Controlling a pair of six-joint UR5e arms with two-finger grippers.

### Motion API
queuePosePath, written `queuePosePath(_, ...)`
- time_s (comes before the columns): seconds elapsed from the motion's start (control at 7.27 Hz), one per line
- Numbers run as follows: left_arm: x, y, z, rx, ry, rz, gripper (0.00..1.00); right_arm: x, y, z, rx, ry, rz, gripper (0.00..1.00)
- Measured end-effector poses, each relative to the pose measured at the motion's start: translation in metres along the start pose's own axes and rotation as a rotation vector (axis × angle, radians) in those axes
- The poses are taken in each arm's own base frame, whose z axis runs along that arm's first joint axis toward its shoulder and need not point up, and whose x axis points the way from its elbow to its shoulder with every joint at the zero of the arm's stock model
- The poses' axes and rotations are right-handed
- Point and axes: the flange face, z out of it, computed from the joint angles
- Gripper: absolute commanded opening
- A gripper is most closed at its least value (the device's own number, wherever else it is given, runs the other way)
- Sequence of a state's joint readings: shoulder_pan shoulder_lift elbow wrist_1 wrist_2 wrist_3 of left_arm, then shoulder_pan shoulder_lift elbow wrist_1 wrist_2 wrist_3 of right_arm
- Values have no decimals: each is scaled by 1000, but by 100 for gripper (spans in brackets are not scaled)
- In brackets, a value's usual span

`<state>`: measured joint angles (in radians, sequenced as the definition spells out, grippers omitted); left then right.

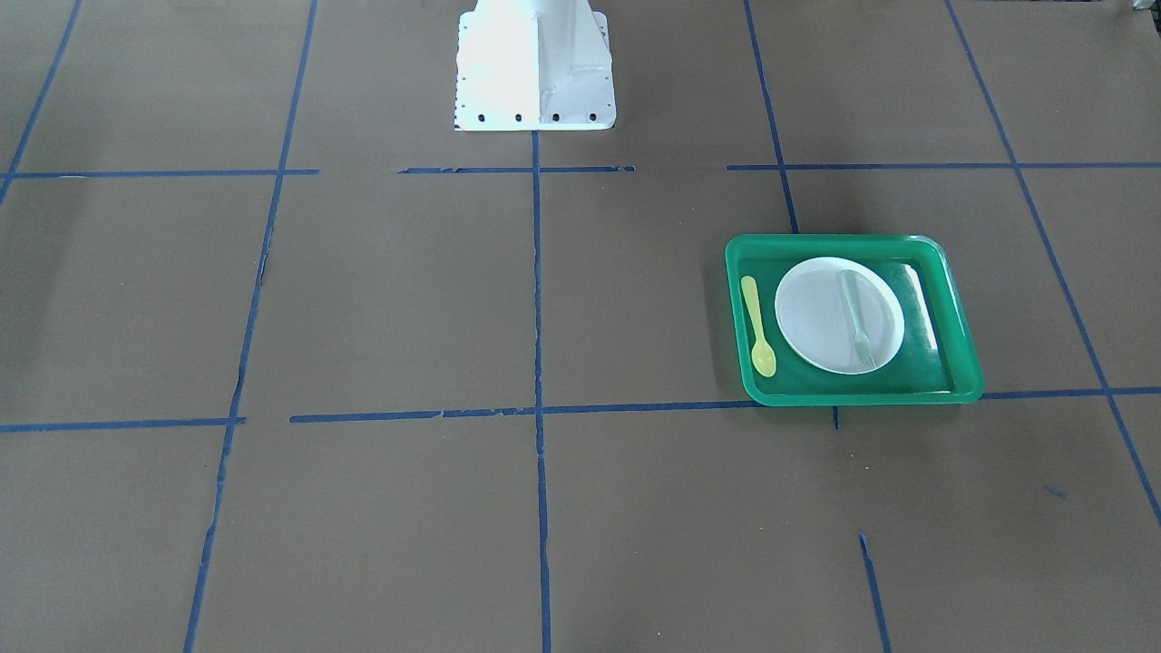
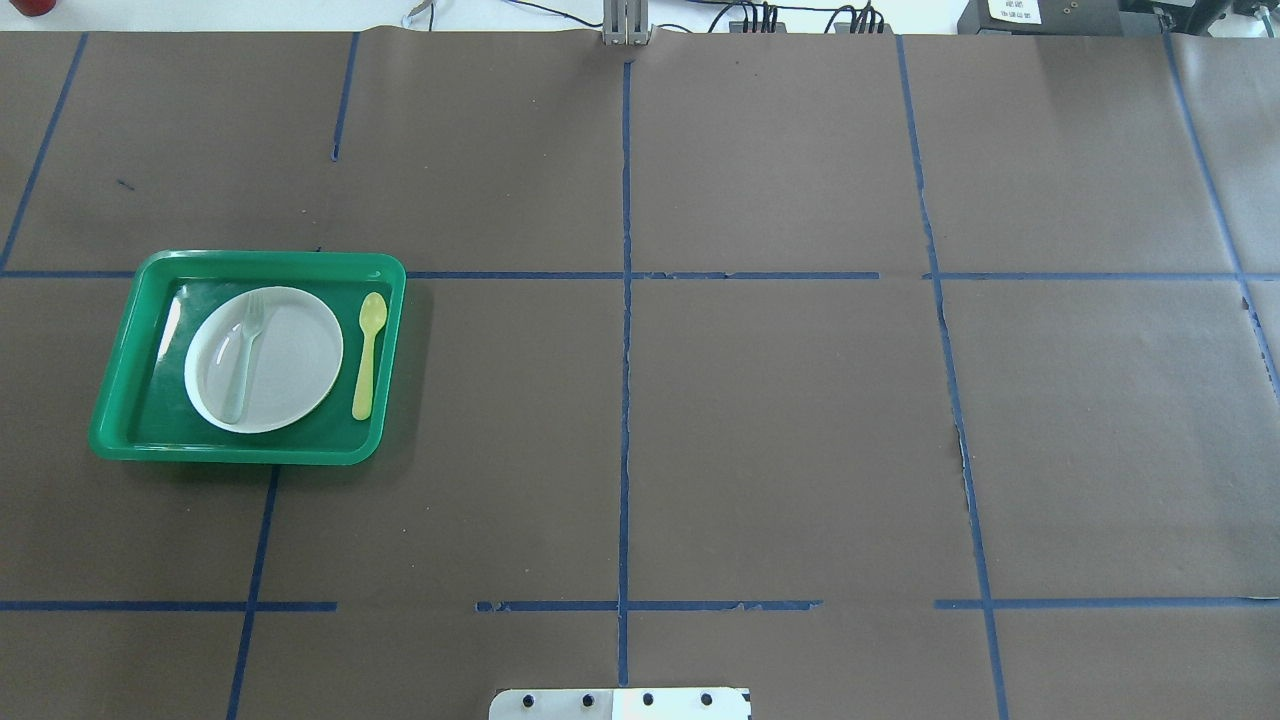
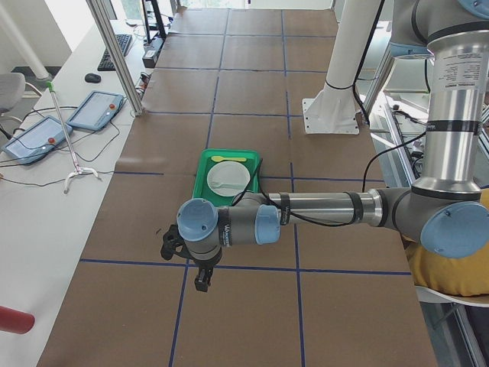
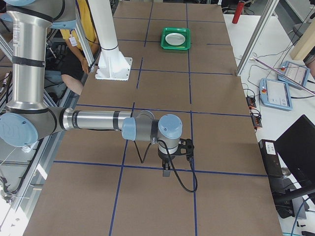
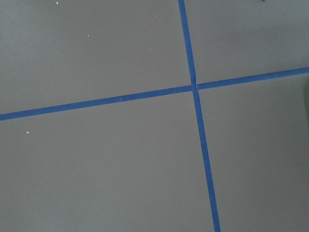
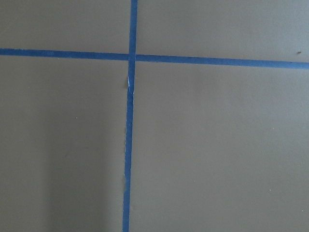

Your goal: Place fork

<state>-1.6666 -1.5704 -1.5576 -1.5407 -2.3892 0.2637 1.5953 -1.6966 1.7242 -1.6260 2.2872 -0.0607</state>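
Note:
The pale translucent fork (image 1: 857, 317) lies across the white plate (image 1: 812, 317), tines toward the operators' side. The plate sits in the green tray (image 1: 853, 396). Fork (image 2: 243, 355), plate (image 2: 295, 355) and tray (image 2: 240, 452) also show in the overhead view at the left. My left gripper (image 3: 200, 279) hangs above the table well short of the tray, seen only in the exterior left view. My right gripper (image 4: 166, 171) hangs far from the tray at the table's other end. I cannot tell whether either is open or shut. Both wrist views show only brown paper and blue tape.
A yellow spoon (image 1: 757, 326) lies in the tray beside the plate, on the side toward the table's middle (image 2: 368, 355). The white robot base (image 1: 535, 63) stands at the table's edge. Blue tape lines grid the brown table cover (image 2: 760, 420).

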Motion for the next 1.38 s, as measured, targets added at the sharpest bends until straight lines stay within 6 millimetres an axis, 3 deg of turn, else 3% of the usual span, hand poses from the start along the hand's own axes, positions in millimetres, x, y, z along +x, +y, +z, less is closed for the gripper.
queuePosePath(0.83, 12, -5, -12, 44, -56, 24, 100, 0, 0, 0, 0, 0, 1, 100)
queuePosePath(0.96, 28, -13, -6, 59, -67, 25, 100, 0, 0, 0, 0, 0, 1, 100)
queuePosePath(1.1, 68, -30, 11, 55, -58, 3, 100, 0, 0, 0, 0, 0, 1, 100)
queuePosePath(1.38, 172, -65, 54, 54, -7, -11, 100, 0, 0, 0, 0, 0, 0, 100)
